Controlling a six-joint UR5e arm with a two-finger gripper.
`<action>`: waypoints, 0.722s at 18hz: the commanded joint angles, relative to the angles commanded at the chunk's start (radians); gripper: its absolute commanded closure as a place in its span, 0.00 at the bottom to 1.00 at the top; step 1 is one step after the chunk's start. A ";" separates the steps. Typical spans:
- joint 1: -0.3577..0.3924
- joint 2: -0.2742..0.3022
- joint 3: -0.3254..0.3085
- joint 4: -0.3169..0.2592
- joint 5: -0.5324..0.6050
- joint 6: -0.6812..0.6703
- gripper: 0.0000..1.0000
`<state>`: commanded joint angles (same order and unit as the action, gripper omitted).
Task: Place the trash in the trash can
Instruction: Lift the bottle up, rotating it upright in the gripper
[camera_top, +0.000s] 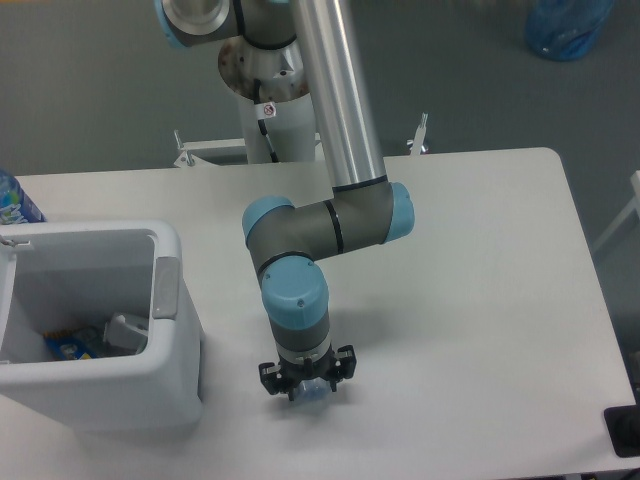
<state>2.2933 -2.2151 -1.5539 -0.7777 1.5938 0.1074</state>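
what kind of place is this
Probably a robotics lab or test room: a robot arm on a pedestal reaches over a plain white table that carries a white bin, with bare grey floor around it.

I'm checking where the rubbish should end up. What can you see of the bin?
The bin is white plastic, rectangular with rounded corners and a thick rim, with a grey tab on its right side. It stands upright and open on the table's left part, cut off by the frame. Inside lie a few scraps, one blue.
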 joint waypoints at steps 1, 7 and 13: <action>0.002 0.000 -0.002 0.000 0.000 0.000 0.39; 0.003 0.003 0.000 -0.002 0.000 0.002 0.41; 0.015 0.043 0.005 -0.009 0.006 0.067 0.43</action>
<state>2.3086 -2.1723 -1.5493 -0.7869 1.5999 0.1745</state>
